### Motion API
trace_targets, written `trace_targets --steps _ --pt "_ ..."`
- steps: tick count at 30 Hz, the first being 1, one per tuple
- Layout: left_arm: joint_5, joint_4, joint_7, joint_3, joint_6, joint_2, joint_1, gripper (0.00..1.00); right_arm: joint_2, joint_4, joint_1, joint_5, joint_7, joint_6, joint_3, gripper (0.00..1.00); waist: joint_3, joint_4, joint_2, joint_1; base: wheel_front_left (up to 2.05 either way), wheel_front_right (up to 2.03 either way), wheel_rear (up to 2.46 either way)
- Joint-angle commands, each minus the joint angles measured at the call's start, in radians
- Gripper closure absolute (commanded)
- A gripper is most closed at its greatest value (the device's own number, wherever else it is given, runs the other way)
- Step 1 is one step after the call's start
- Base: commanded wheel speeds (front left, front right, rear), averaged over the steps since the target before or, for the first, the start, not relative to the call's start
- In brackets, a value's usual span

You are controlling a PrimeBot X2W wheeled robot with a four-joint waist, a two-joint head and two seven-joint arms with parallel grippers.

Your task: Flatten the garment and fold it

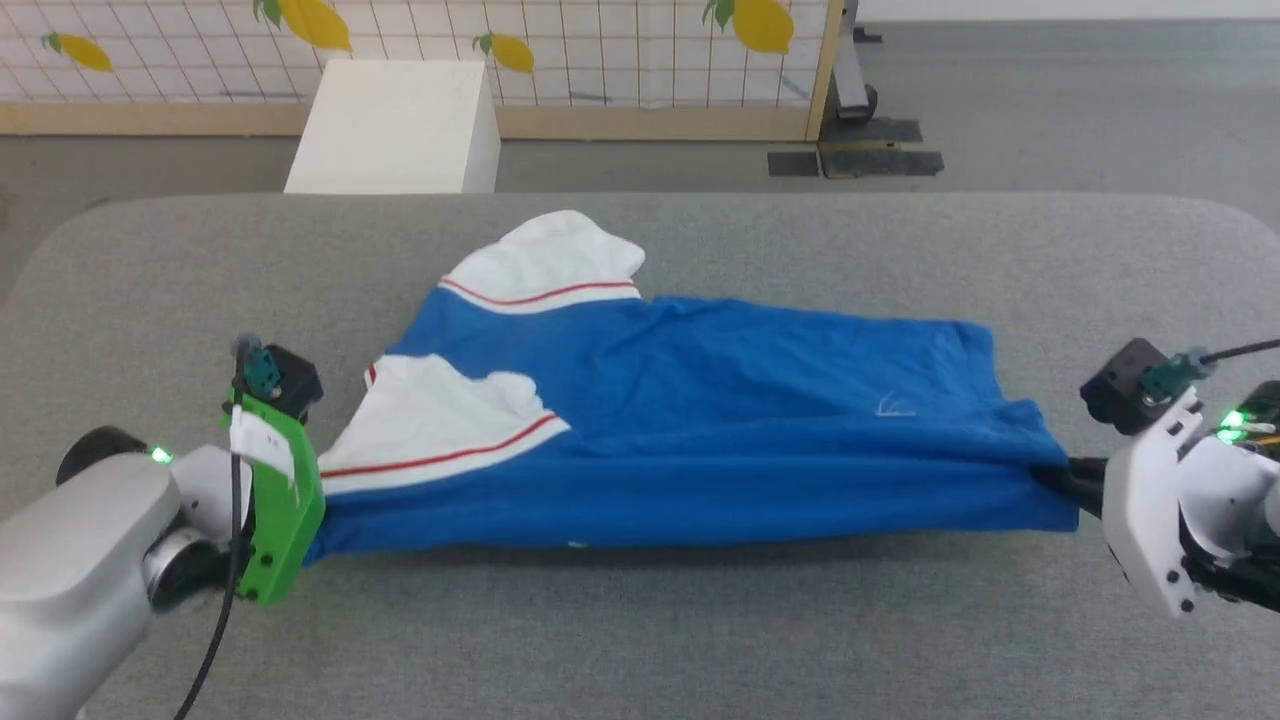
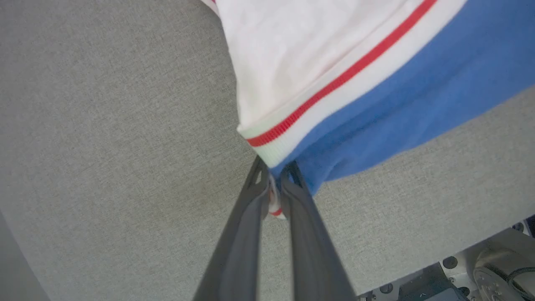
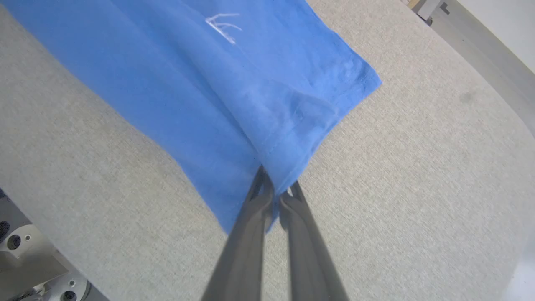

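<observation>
1 garment (image 1: 700, 430), 2 white sleeves (image 1: 545, 262), on 1 table (image 1: 640, 640); left gripper (image 2: 273, 168) and right gripper (image 3: 278, 184) tight on its ends.

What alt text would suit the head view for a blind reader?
A blue garment with white, red-striped sleeves is stretched across a grey table, its near edge pinched by the robot's left fingers at one end and right fingers at the other.

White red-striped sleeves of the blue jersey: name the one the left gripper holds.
The nearer white sleeve, its cuff corner pinched in the left gripper; the farther sleeve lies free, untouched.
</observation>
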Motion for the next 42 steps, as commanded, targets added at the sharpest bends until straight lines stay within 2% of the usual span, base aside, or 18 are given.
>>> trace_targets --steps 1,8,13,16,19,24,25,26,27,34,38,42 --pt "0.002 -0.015 -0.001 -0.009 -0.002 0.020 0.033 1.00 -0.018 -0.017 0.032 0.007 0.005 -0.002 -0.004 1.00 -0.025 0.001 0.0000 0.0000 0.00 0.00 0.00" --pt "-0.025 -0.116 -0.005 -0.024 0.017 0.066 0.148 1.00 -0.085 -0.063 0.161 0.018 0.029 -0.002 -0.026 1.00 -0.043 0.007 0.0000 0.0000 0.00 0.00 0.00" --pt "-0.038 -0.144 -0.008 -0.031 0.040 0.070 0.212 1.00 -0.084 -0.045 0.234 0.014 0.045 -0.002 -0.038 1.00 -0.037 0.007 0.0000 0.0000 0.00 0.00 0.00" --pt "-0.053 -0.138 -0.015 -0.029 0.054 0.062 0.230 1.00 -0.065 -0.013 0.262 -0.004 0.044 -0.002 -0.048 1.00 -0.025 0.007 0.0000 0.0000 0.00 0.00 0.00" --pt "-0.062 -0.110 -0.020 -0.025 0.064 0.043 0.234 1.00 -0.020 0.043 0.283 -0.011 0.025 -0.002 -0.070 1.00 -0.009 0.008 0.0000 0.0000 0.00 0.00 0.00" --pt "-0.070 -0.054 -0.019 -0.026 0.055 0.000 0.242 1.00 0.046 0.105 0.298 -0.033 0.012 -0.002 -0.076 1.00 0.002 0.007 0.0000 0.0000 0.00 0.00 0.00" --pt "-0.074 -0.044 -0.030 -0.022 0.053 -0.008 0.244 1.00 0.056 0.112 0.299 -0.035 0.004 -0.002 -0.079 0.87 0.001 0.007 0.0000 0.0000 0.00 0.00 0.00" --pt "-0.075 -0.037 -0.042 -0.017 0.053 -0.012 0.244 0.88 0.063 0.117 0.300 -0.034 -0.006 -0.002 -0.087 0.59 -0.002 0.006 0.0000 0.0000 0.00 0.00 0.00" --pt "-0.069 -0.029 -0.058 -0.015 0.052 -0.013 0.243 0.00 0.070 0.121 0.301 -0.034 -0.019 -0.002 -0.098 0.00 -0.009 0.004 0.0000 0.0000 0.00 0.00 0.00" --pt "-0.063 -0.073 -0.112 0.019 0.036 0.042 0.213 0.00 0.063 0.092 0.313 -0.078 -0.142 -0.002 -0.198 0.00 -0.054 0.000 0.0000 0.0000 0.00 0.00 0.00" --pt "-0.040 -0.120 -0.141 0.058 0.050 0.085 0.155 0.00 0.078 0.080 0.341 -0.112 -0.263 -0.002 -0.336 0.00 -0.067 0.001 0.0000 0.0000 0.00 0.00 0.00" --pt "0.006 -0.140 -0.200 0.096 0.060 0.092 0.088 0.00 0.154 0.083 0.381 -0.192 -0.377 -0.002 -0.525 0.00 -0.065 -0.014 0.0000 0.0000 0.00 0.00 0.00"
